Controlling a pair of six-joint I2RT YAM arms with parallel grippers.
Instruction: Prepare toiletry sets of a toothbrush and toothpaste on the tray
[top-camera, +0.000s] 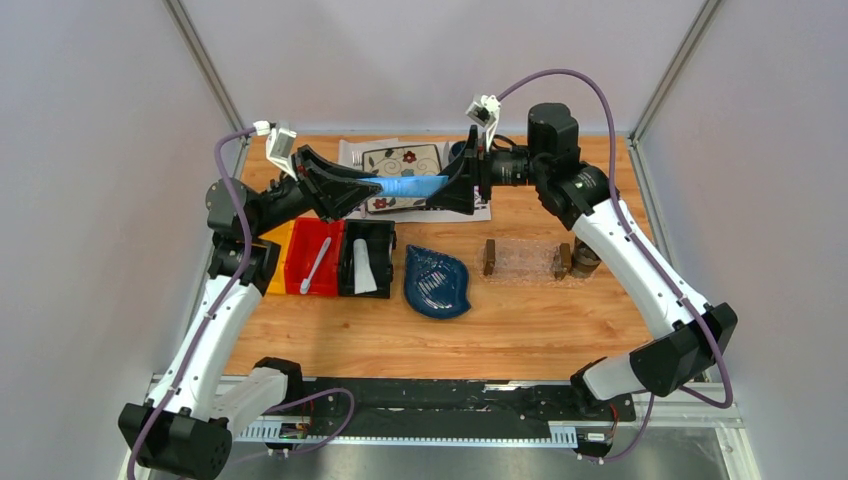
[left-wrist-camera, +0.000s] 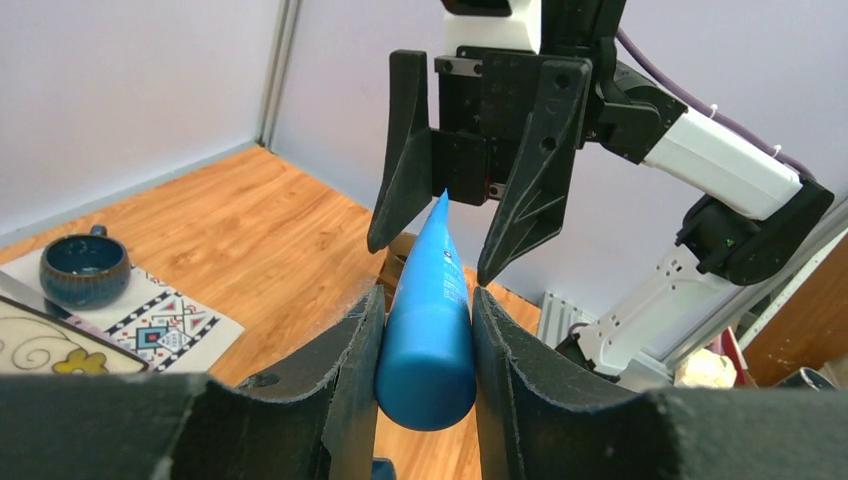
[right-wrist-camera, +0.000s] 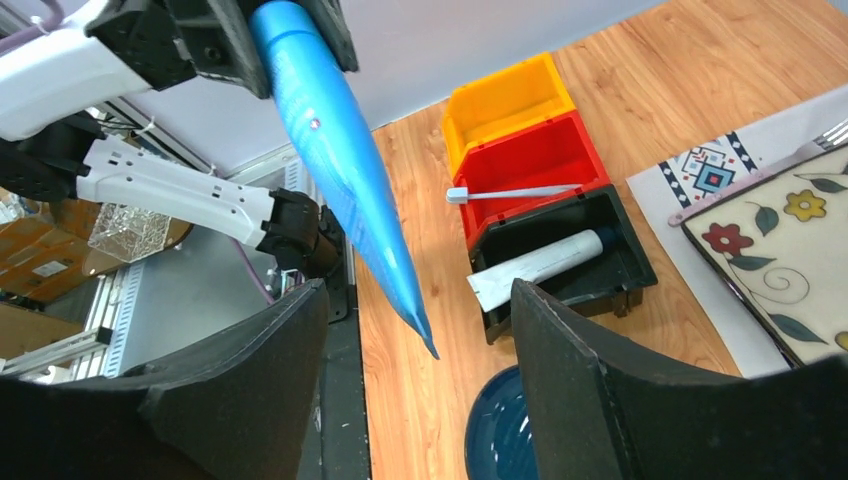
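My left gripper (top-camera: 368, 189) is shut on the light blue toothpaste tube (top-camera: 410, 187) and holds it level, high above the table. In the left wrist view its jaws squeeze the tube's (left-wrist-camera: 430, 345) cap end. My right gripper (top-camera: 445, 188) is open, and the tube's flat tip (right-wrist-camera: 335, 150) reaches between its jaws (right-wrist-camera: 418, 295) without touching them. The toothbrush (top-camera: 315, 265) lies in the red bin (top-camera: 327, 236). The white-grey toothpaste (top-camera: 365, 270) lies in the black bin (top-camera: 383, 237). The clear tray (top-camera: 525, 258) with wooden end blocks sits right of centre.
A dark blue leaf-shaped dish (top-camera: 437, 282) lies between the bins and the tray. A yellow bin (top-camera: 279, 258) stands left of the red one. A placemat with a flowered plate (top-camera: 403, 165) and a blue cup (left-wrist-camera: 85, 270) are at the back.
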